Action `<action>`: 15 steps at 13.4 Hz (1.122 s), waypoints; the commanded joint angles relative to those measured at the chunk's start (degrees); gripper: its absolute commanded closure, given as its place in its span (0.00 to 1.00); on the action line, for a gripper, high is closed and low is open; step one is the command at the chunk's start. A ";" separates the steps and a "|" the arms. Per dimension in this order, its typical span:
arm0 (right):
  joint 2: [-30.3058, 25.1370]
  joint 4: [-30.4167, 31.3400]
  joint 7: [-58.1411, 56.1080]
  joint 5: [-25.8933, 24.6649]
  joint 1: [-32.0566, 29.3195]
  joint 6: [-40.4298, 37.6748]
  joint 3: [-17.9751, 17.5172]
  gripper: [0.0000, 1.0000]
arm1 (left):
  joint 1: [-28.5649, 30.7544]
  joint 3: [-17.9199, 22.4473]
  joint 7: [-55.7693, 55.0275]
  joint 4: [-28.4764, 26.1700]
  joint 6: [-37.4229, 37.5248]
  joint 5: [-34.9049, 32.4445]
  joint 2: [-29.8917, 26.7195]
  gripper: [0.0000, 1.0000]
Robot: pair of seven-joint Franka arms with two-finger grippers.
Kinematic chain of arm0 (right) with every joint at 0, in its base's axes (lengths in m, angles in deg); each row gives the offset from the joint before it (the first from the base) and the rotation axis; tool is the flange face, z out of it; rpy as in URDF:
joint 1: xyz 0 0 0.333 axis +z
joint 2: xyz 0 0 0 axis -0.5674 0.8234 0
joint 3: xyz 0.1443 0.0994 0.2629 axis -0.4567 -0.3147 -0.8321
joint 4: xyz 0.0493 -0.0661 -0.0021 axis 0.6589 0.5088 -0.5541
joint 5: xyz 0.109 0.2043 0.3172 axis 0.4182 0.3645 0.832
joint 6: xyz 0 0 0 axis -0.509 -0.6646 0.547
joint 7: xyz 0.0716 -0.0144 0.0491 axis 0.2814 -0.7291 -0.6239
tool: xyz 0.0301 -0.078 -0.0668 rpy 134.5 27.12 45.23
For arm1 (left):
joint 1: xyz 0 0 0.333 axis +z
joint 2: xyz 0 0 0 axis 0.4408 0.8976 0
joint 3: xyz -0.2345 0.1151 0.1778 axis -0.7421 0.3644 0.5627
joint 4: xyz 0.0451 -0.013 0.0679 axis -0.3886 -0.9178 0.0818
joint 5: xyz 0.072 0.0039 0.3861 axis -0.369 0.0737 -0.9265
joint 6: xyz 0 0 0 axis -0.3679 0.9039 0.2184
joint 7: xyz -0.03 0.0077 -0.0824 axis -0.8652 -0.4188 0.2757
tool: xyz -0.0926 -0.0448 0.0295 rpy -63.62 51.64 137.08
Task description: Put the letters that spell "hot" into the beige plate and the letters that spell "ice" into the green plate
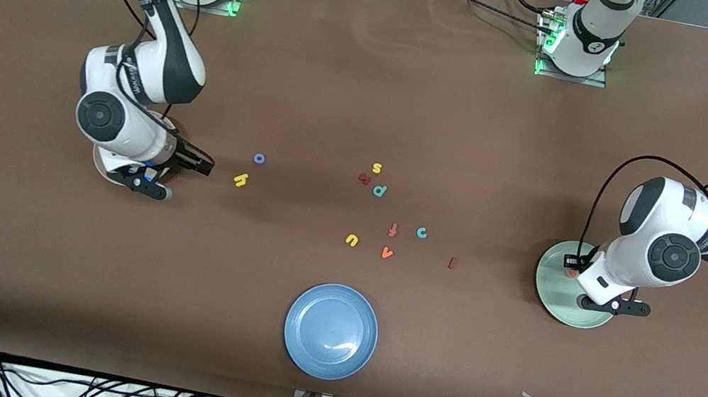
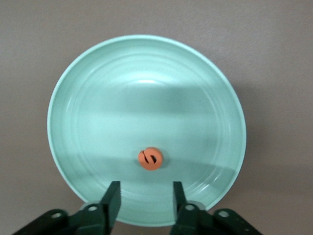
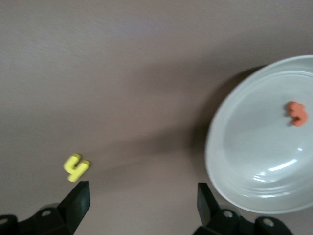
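In the pale mint-green plate [image 2: 88, 83] lies the small orange letter e [image 2: 150, 158], free just ahead of the left gripper [image 2: 145, 200], whose jaws hang parted above it. Over the table beside the cream-beige plate [image 3: 234, 161], which holds the orange letter t [image 3: 296, 113], the right gripper [image 3: 142, 200] is spread wide and empty, the yellow letter h [image 3: 76, 167] near one finger.

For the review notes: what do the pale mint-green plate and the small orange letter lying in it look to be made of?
Pale mint-green round plate: probably glazed ceramic or hard plastic; it is smooth and glossy, with soft highlights and faint concentric rings. Small orange letter e: likely foam or soft plastic; it is matte, chunky, round-edged and without glare. Neither can be settled from looks alone.
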 commanded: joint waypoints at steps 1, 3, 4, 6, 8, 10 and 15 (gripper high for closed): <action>0.59 3.46 2.19 0.31 0.72 6.98 -0.19 0.03 | 0.08 -0.58 2.83 2.27 -0.98 -1.27 0.71 0.00; 1.47 3.55 6.14 -0.12 3.70 8.23 -0.10 0.03 | -2.63 -0.85 1.78 3.42 -0.89 -0.92 1.15 0.00; 2.43 3.55 7.81 -0.30 5.02 9.62 0.07 0.03 | -4.04 -0.94 1.86 4.21 -0.89 -0.83 1.59 0.00; 4.71 3.55 8.70 -0.30 5.21 12.79 0.07 0.03 | -7.64 -1.02 2.13 5.09 -0.89 -0.56 3.34 0.00; 6.21 3.64 10.62 -0.30 5.65 14.29 0.07 0.03 | -12.38 -1.03 2.13 9.03 -0.89 -0.21 6.32 0.00; 6.83 3.64 13.00 -0.30 7.31 15.17 0.16 0.03 | -15.20 -1.11 3.27 11.77 -0.89 0.05 9.31 0.00; 8.15 3.64 13.10 -0.48 7.41 16.41 0.25 0.24 | -17.68 -1.20 12.22 16.70 -0.89 11.37 13.80 0.03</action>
